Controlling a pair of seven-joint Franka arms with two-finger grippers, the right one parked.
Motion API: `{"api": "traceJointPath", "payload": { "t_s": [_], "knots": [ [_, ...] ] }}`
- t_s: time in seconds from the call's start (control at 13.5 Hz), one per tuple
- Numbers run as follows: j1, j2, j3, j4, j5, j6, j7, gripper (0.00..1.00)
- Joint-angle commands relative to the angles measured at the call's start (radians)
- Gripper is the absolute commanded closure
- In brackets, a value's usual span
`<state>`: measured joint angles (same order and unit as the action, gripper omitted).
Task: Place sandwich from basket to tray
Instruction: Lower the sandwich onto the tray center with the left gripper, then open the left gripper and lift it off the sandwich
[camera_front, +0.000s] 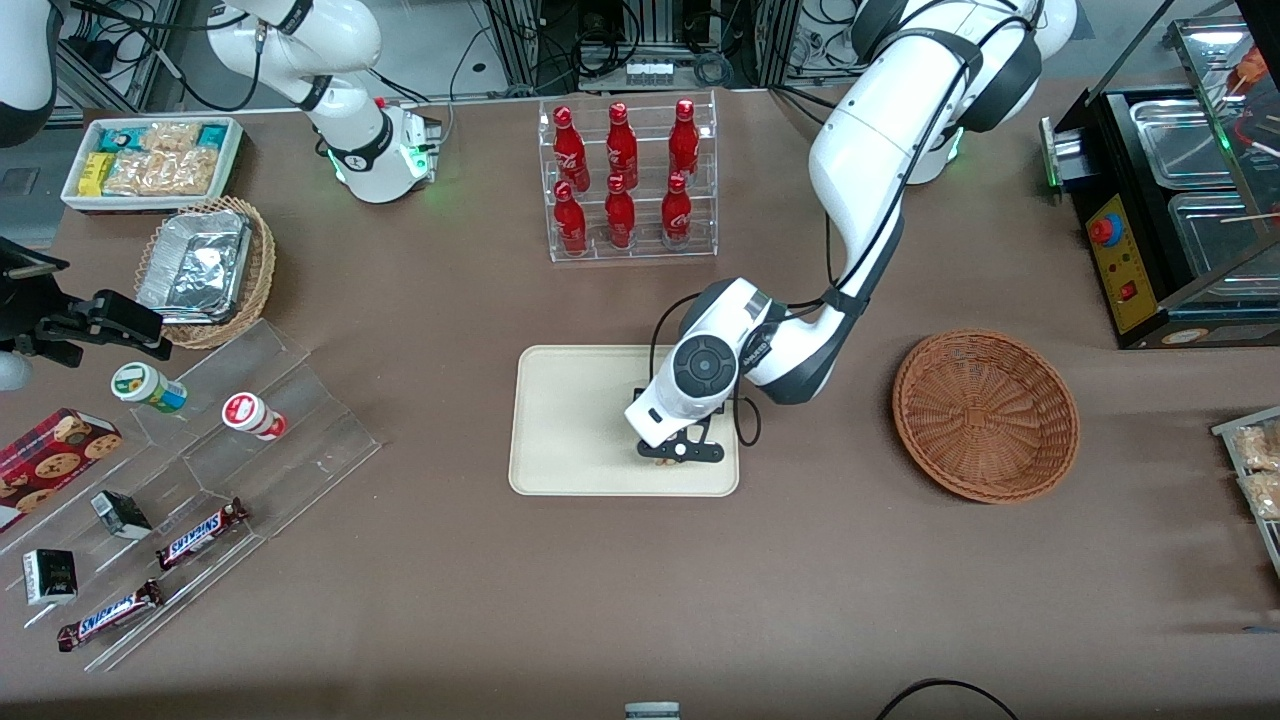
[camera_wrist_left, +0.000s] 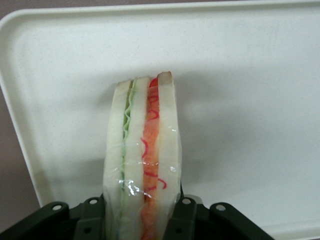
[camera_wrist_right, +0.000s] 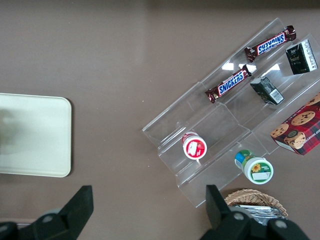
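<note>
My left gripper (camera_front: 680, 452) is low over the cream tray (camera_front: 560, 420), near the tray's corner closest to the front camera and toward the basket. In the left wrist view the gripper (camera_wrist_left: 142, 220) is shut on the sandwich (camera_wrist_left: 142, 150), a wrapped wedge of white bread with green and pink-red layers, held just over the tray's surface (camera_wrist_left: 240, 100). In the front view the sandwich is almost wholly hidden under the gripper. The reddish-brown wicker basket (camera_front: 985, 415) stands empty beside the tray, toward the working arm's end of the table.
A clear rack of red cola bottles (camera_front: 625, 180) stands farther from the front camera than the tray. A clear stepped stand with snack bars and cups (camera_front: 200, 500), a tan basket of foil containers (camera_front: 205, 270) and a white snack bin (camera_front: 150, 160) lie toward the parked arm's end.
</note>
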<state>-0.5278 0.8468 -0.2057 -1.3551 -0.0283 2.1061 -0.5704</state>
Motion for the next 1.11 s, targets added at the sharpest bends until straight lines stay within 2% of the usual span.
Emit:
{"api": "traceJointPath", "payload": {
  "t_s": [0.0,0.44,0.52,0.59,0.67,0.89,0.96,1.04],
  "knots": [
    [-0.006,0.011,0.011,0.039,0.002,-0.057,0.010,0.56],
    [-0.006,0.012,0.011,0.034,0.033,-0.049,0.010,0.53],
    [-0.006,0.012,0.011,0.033,0.033,-0.047,0.009,0.46],
    [-0.008,0.012,0.011,0.033,0.034,-0.049,0.007,0.32],
    [-0.006,0.009,0.012,0.033,0.034,-0.049,0.004,0.23],
    [0.008,-0.026,0.014,0.036,0.033,-0.061,-0.002,0.09],
    [0.018,-0.057,0.015,0.034,0.033,-0.079,-0.026,0.00],
    [0.046,-0.084,0.015,0.034,0.037,-0.110,-0.060,0.00]
  ]
}}
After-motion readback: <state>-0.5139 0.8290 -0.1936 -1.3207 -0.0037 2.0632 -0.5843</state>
